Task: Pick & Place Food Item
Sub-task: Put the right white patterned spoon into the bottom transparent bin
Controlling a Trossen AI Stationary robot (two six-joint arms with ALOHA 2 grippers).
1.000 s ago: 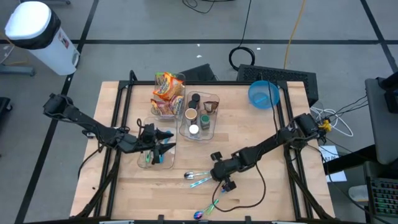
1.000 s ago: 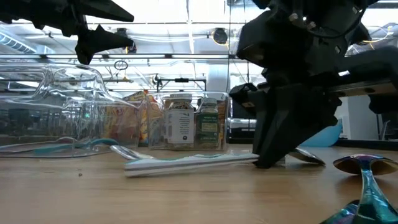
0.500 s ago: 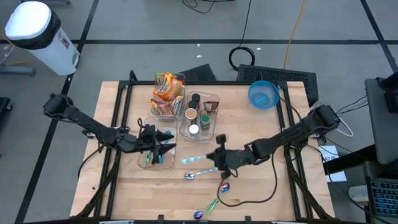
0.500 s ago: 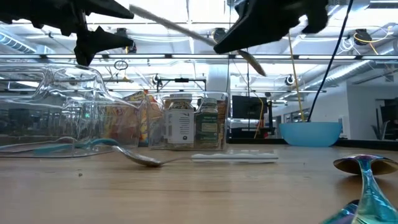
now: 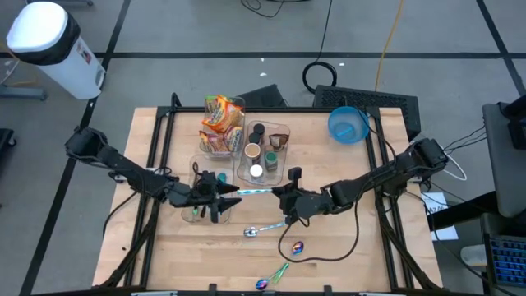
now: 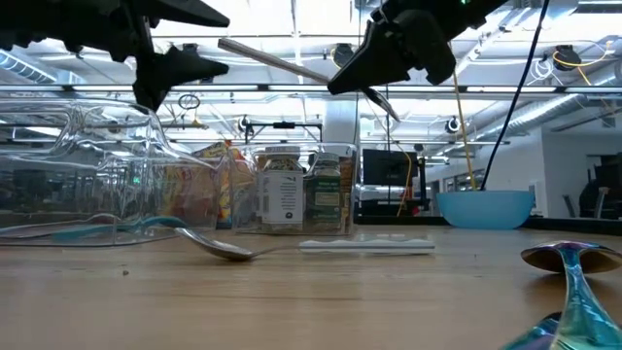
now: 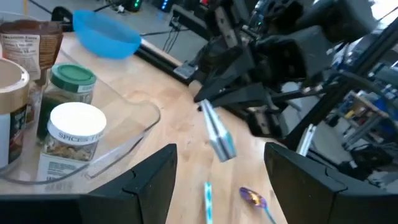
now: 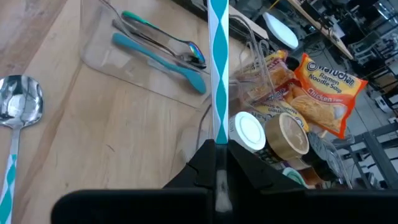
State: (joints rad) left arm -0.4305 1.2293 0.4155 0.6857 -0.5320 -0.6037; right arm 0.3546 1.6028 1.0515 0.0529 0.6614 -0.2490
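Note:
My right gripper (image 5: 279,196) is shut on a spoon with a teal-and-white striped handle (image 5: 255,191), held in the air over the table's middle. The handle's free end (image 7: 217,134) points at my left gripper (image 5: 223,197). That gripper is open, its fingers (image 7: 149,180) apart with nothing between them, above a clear tray of teal utensils (image 8: 155,50). The food stands farther back. Ramen packets (image 5: 220,122) sit in a clear bin. Spice jars (image 5: 261,152) stand in a clear tray. No gripper touches them. My right gripper pinches the spoon's striped handle (image 8: 217,134) between its two shut fingers. The handle runs straight out ahead of the fingers toward the table's left. In the low view it slants upward (image 6: 282,63). The spoon is lifted clear of the table.
A second striped spoon (image 5: 261,230) lies on the wood near my right gripper. Iridescent utensils (image 5: 294,247) lie toward the near edge. A blue bowl (image 5: 348,123) sits at the far right. A black cable (image 5: 329,255) loops across the near right of the table.
My right gripper has risen from the table with one spoon. It has tipped from pointing down to nearly level and gone toward the left and far side. The spoon is lifted clear, its handle turned toward my left gripper. My left gripper has edged toward the right.

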